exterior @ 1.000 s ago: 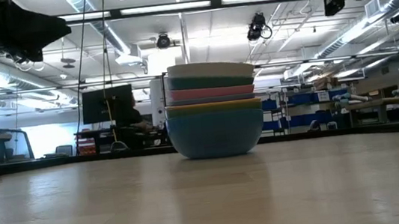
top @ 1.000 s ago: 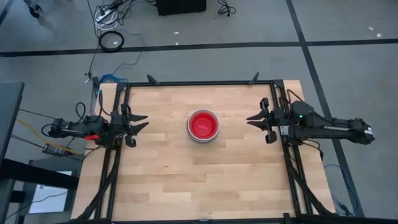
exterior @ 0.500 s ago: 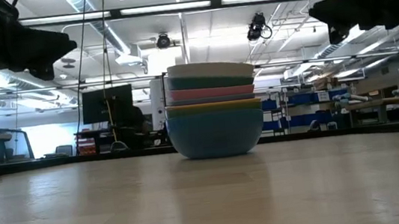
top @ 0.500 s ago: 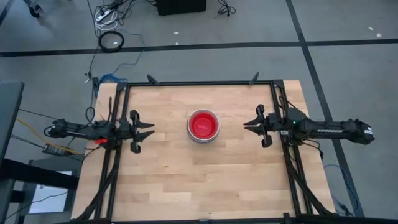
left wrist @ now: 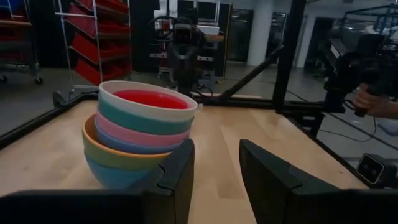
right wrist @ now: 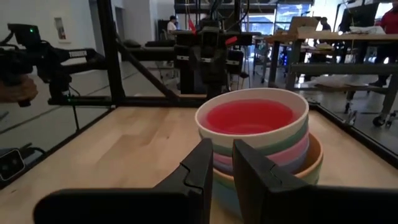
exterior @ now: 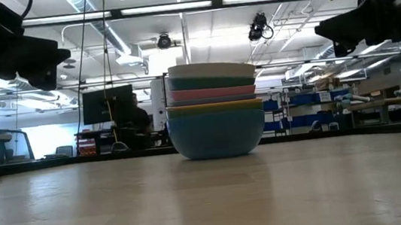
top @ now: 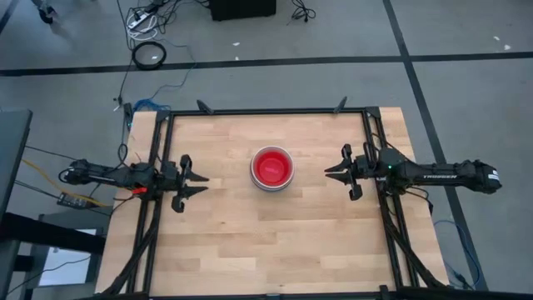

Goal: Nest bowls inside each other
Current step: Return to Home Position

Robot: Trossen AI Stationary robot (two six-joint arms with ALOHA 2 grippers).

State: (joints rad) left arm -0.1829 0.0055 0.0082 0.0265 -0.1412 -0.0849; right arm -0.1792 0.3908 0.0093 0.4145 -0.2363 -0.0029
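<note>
1. The stack of bowls [top: 272, 168] stands on the wooden table [top: 250, 242], centred across its width and in its far half.
2. From above, only the red-orange bowl [top: 272, 166] shows, nested inside a white rim.
3. The low view shows the outer layers, from the top: white bowl [exterior: 211, 69], teal bowl [exterior: 212, 81], pink bowl [exterior: 213, 93], a thin blue band, orange bowl [exterior: 215, 105], light blue bowl [exterior: 218, 132] at the base.
4. The left gripper [top: 198, 181] hangs above the table's left side, well apart from the stack and pointing at it. Its fingers are spread and hold nothing.
5. The right gripper [top: 331, 172] hangs above the right side, also well apart and facing the stack. Its fingers are parted by a narrow gap and hold nothing.
</note>
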